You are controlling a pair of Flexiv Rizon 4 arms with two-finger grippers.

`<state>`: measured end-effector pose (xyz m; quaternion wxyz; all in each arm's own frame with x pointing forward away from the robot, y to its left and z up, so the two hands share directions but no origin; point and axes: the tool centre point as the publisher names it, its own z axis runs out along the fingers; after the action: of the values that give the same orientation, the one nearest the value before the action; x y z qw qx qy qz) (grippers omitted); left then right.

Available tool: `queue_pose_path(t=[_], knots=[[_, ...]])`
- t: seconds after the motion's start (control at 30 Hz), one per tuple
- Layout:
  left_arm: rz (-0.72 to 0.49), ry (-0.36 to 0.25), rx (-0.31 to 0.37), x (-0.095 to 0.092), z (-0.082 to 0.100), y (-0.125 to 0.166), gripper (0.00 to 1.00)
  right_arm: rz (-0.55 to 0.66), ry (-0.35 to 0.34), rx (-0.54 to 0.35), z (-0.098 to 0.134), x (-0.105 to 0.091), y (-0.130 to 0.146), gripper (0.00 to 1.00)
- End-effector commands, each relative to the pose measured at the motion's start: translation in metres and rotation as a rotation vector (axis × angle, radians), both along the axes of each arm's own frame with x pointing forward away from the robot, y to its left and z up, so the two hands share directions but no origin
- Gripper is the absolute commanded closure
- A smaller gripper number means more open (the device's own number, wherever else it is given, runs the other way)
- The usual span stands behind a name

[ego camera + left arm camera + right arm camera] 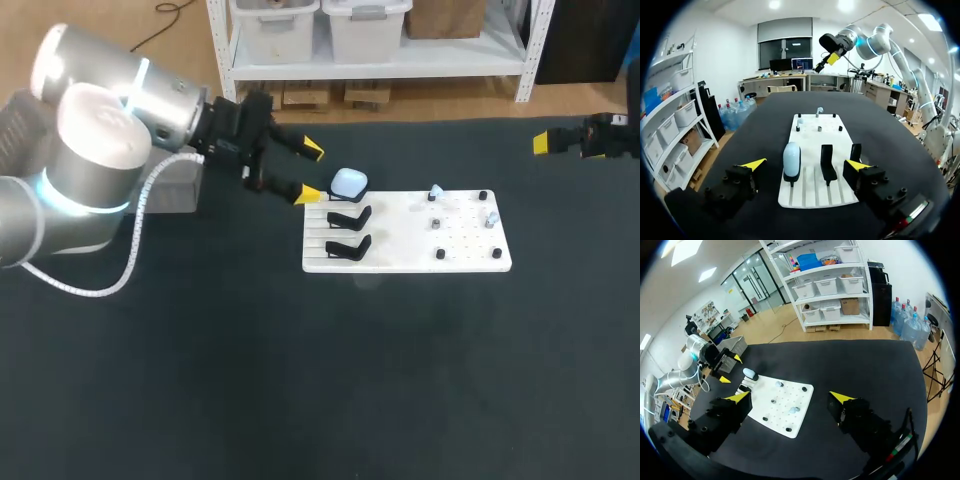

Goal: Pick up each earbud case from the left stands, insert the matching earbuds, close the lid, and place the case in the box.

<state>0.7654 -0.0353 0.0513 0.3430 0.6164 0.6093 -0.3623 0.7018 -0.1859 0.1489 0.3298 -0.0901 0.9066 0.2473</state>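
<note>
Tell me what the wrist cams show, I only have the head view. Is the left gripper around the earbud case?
Observer: No. In the left wrist view the earbud case stands on end in its black stand, ahead of the left gripper. The fingers are open and touch nothing.
Operator: The right gripper is cut off at my frame edge. Is it holding anything?
Observer: No. In the right wrist view the right gripper is open with nothing between its fingers. The white board lies ahead of it, apart from it.
</note>
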Motion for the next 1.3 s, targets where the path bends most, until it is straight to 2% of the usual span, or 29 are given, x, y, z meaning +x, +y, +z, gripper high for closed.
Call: queue_pose_path(t=[0.03,0.27,0.33,0.63,0.67,0.7,0.9,1.3], knots=[[-0.023,0.027,-0.007,0.010,-0.011,-0.005,0.00,-0.001,0.000,-0.002,0.001,-0.001,0.000,0.00],[-0.030,0.049,-0.023,0.009,-0.023,-0.006,0.00,-0.001,0.000,-0.002,0.001,-0.001,0.000,0.00],[-0.030,0.024,-0.030,0.009,-0.026,-0.007,0.00,-0.001,0.000,-0.002,0.001,-0.001,0.000,0.00],[-0.028,0.028,-0.046,0.020,-0.029,-0.014,0.00,-0.001,0.000,-0.002,0.001,-0.001,0.000,0.00],[-0.030,0.027,-0.048,0.021,-0.029,-0.015,0.09,-0.001,0.000,-0.002,0.001,-0.001,0.000,0.00],[-0.031,0.026,-0.051,0.022,-0.029,-0.016,0.14,-0.001,0.000,-0.002,0.001,-0.001,0.000,0.00],[-0.041,0.019,-0.061,0.025,-0.030,-0.023,0.09,-0.001,0.000,-0.002,0.001,-0.001,0.000,0.00],[-0.044,0.013,-0.061,0.029,-0.038,-0.034,0.22,-0.001,0.000,-0.002,0.001,-0.001,0.000,0.00]])
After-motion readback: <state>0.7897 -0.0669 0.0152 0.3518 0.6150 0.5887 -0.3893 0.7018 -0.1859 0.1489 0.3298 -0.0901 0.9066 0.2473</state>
